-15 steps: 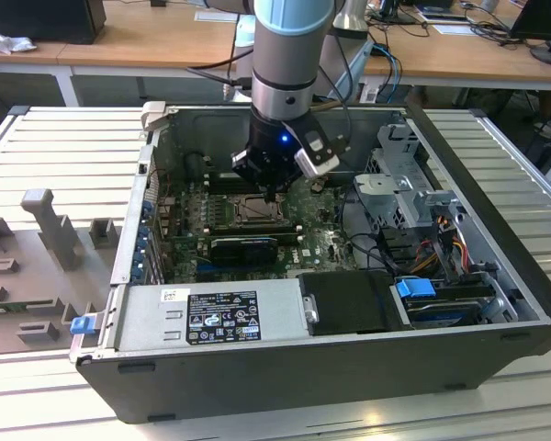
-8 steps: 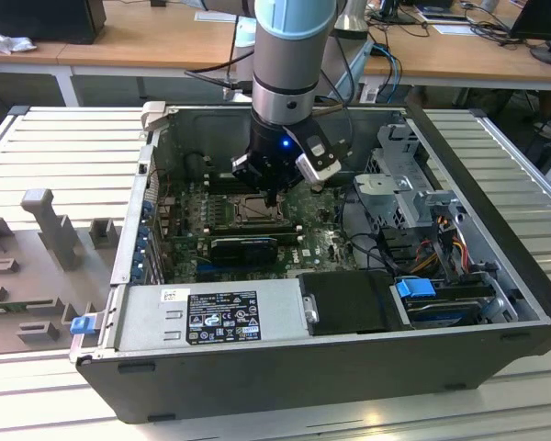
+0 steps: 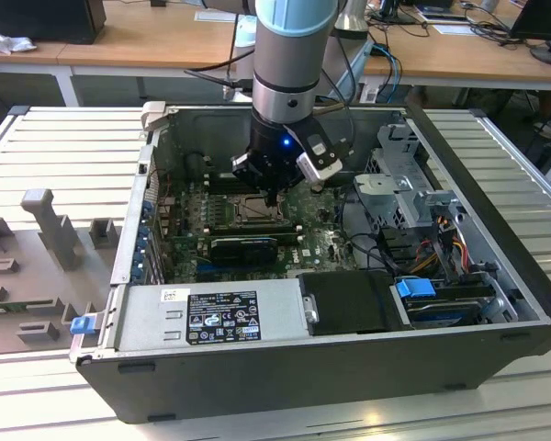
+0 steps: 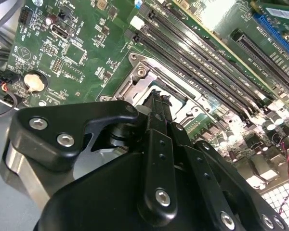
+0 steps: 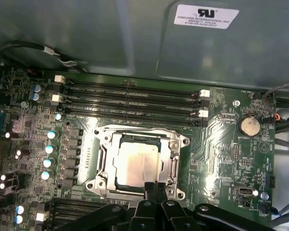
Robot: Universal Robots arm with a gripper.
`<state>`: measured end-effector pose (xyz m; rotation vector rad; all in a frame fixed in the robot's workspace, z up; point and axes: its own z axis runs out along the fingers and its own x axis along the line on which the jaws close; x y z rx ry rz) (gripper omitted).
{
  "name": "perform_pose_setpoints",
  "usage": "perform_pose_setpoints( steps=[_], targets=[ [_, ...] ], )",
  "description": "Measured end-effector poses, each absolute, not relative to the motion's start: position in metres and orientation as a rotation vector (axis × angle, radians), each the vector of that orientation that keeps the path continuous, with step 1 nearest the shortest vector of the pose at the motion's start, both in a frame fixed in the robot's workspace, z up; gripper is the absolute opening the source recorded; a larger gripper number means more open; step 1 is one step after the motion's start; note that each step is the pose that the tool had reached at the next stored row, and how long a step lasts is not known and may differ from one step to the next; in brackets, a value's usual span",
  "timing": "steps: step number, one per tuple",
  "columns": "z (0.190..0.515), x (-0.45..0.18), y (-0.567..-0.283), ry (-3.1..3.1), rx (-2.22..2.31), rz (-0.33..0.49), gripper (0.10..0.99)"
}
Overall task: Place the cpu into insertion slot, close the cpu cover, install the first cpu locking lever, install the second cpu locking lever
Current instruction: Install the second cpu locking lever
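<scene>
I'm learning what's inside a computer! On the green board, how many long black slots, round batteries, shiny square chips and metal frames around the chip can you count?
long black memory slots: 8
round coin battery: 1
cpu: 1
cpu cover: 1
Total: 11

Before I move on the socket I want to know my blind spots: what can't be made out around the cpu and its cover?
- Near edge of the cpu cover: first wrist view, hidden behind the gripper.
- Most of the cpu: second wrist view, blocked by the gripper's body.
- Insertion slot: exterior view, too small, partly behind the arm; cpu seating unreadable.
- Locking levers: cannot tell their state in any view.
</scene>
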<state>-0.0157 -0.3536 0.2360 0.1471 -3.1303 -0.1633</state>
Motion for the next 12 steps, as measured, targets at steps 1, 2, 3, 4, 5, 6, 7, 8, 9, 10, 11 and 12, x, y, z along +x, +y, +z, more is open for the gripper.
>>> perform_pose_setpoints(
  steps=[1,2,3,4,5,6,7,8,9,10,11,12],
  targets=[
    [0.236,-0.016,-0.355,-3.13,0.147,-0.163,0.106],
    [0.236,-0.016,-0.356,-3.13,0.147,-0.163,0.106],
    [0.236,-0.016,-0.357,-3.13,0.147,-0.163,0.106],
    [0.236,-0.016,-0.357,-3.13,0.147,-0.163,0.106],
    [0.236,-0.016,-0.358,-3.13,0.147,-0.163,0.106],
    [0.236,-0.016,-0.359,-3.13,0.147,-0.163,0.106],
    [0.236,-0.016,-0.36,-3.13,0.147,-0.163,0.106],
    [0.236,-0.016,-0.361,-3.13,0.147,-0.163,0.106],
    [0.236,-0.016,-0.362,-3.13,0.147,-0.163,0.106],
    [0.236,-0.016,-0.363,-3.13,0.147,-0.163,0.106],
    [0.236,-0.016,-0.365,-3.13,0.147,-0.163,0.106],
    [0.235,-0.016,-0.368,-3.13,0.147,-0.163,0.106]
  ],
)
